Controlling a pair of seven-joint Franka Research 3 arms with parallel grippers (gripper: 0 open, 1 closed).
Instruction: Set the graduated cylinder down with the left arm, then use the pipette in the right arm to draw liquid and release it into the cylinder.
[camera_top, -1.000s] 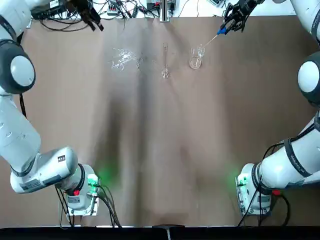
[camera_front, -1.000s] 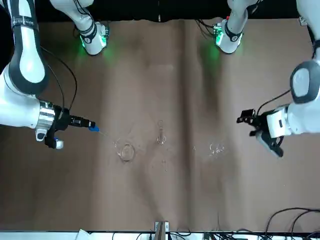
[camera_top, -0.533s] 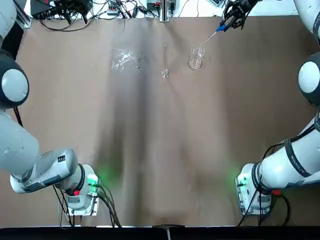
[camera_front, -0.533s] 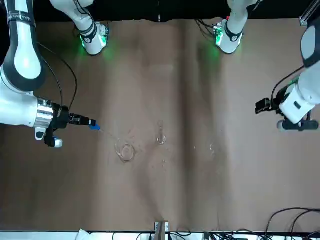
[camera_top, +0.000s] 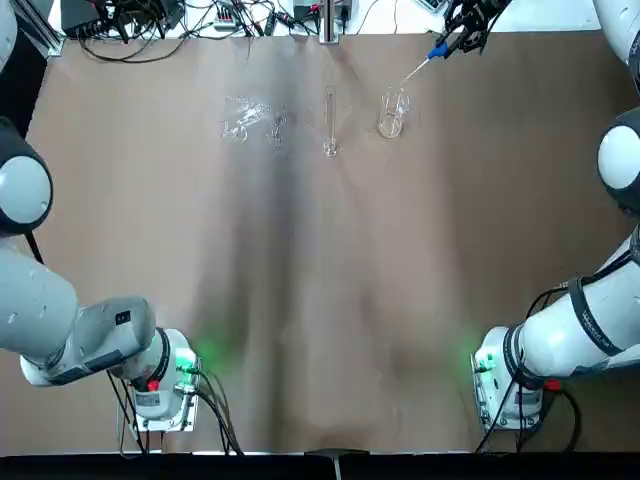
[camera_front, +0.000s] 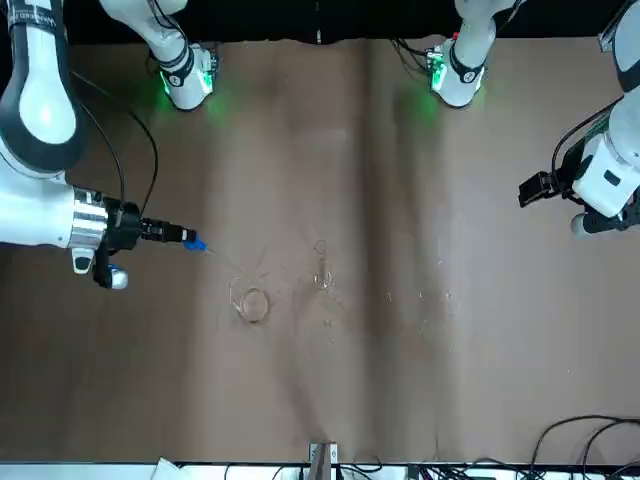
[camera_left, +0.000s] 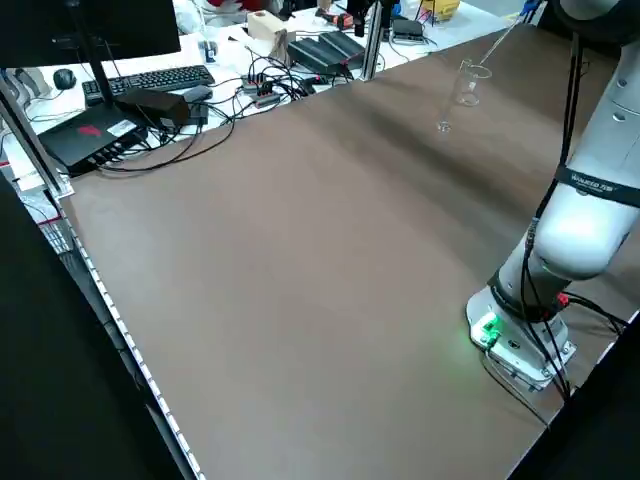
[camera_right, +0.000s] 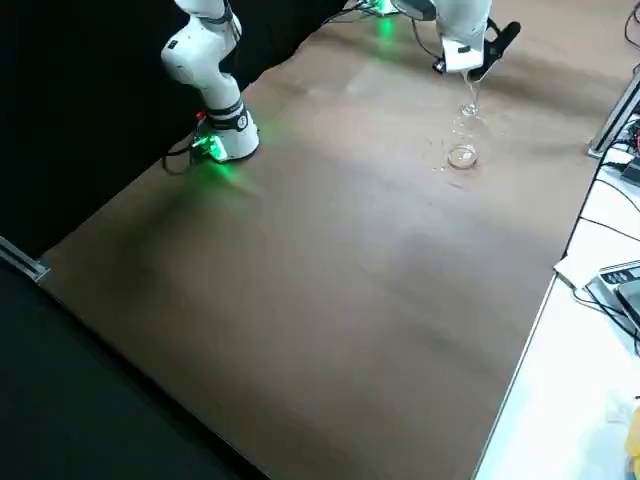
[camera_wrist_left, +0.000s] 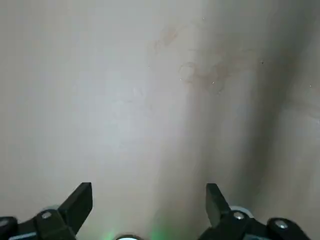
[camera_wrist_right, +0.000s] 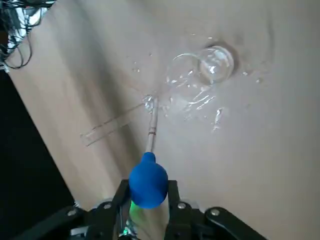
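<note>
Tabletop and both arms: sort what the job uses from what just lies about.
For the job:
- graduated cylinder
- pipette, blue bulb in the right gripper, beside the beaker
- left gripper, open, away from the glassware

Just lying about:
- cables
- keyboard
- mouse

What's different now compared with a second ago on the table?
The left gripper, open and empty, has moved farther out to the robot's left, away from the graduated cylinder. The right gripper has shifted slightly left, carrying the pipette. Nothing was newly gripped or released. The cylinder and beaker stayed put.
</note>
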